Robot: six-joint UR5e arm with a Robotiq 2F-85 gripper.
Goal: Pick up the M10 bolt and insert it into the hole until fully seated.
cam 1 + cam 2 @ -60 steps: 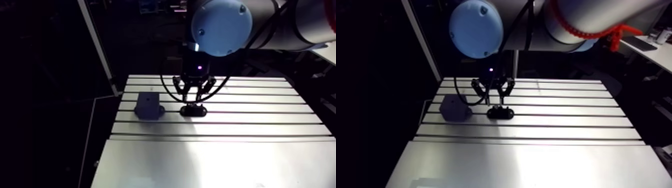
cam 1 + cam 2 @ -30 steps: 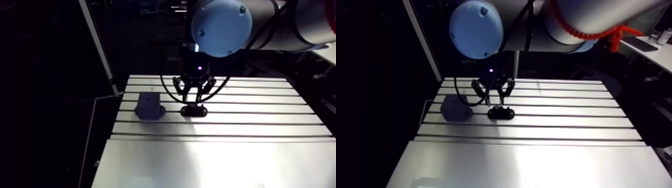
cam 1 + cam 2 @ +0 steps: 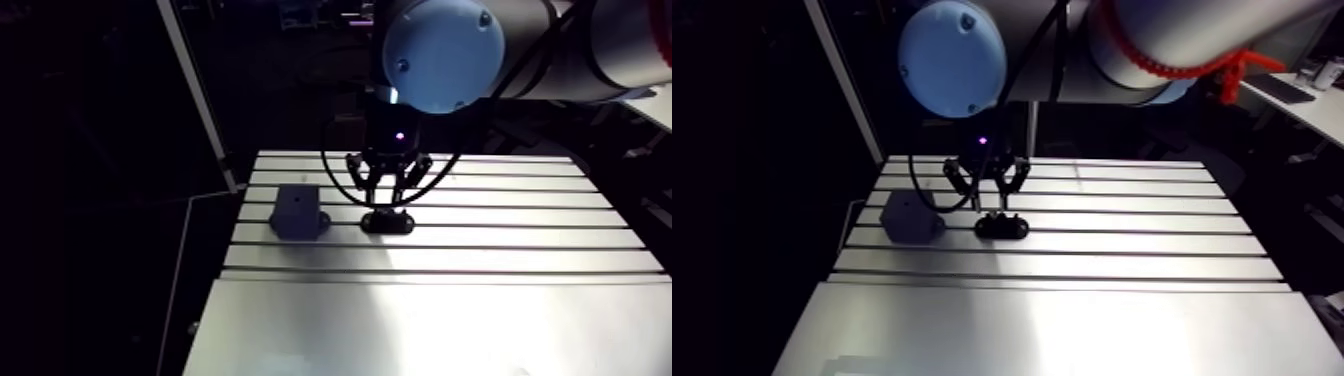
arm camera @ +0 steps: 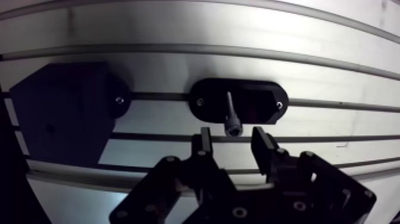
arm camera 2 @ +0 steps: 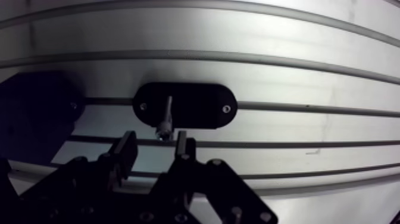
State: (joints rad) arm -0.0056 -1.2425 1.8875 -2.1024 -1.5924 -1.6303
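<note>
In the wrist view a slim bolt [image 4: 230, 114] stands in a black oval holder [image 4: 262, 102] bolted over a table slot, its socket head toward the camera. My gripper [image 4: 232, 142] hangs above it, open, and the bolt head shows just ahead of the gap between the two fingertips [image 4: 204, 142], touching neither. Beside the holder, off to one side, sits a dark angular block [image 4: 62, 119] with a small hole in its top face. The arm view shows the same layout: block [image 3: 297, 210], holder [image 3: 387, 221], gripper [image 3: 388, 195] right over the holder.
The slotted aluminium table [image 3: 500, 250] runs wide around both parts, with a smooth plate [image 3: 420, 330] at the near side. A slanted metal post [image 3: 195, 90] stands past the table's left rear corner.
</note>
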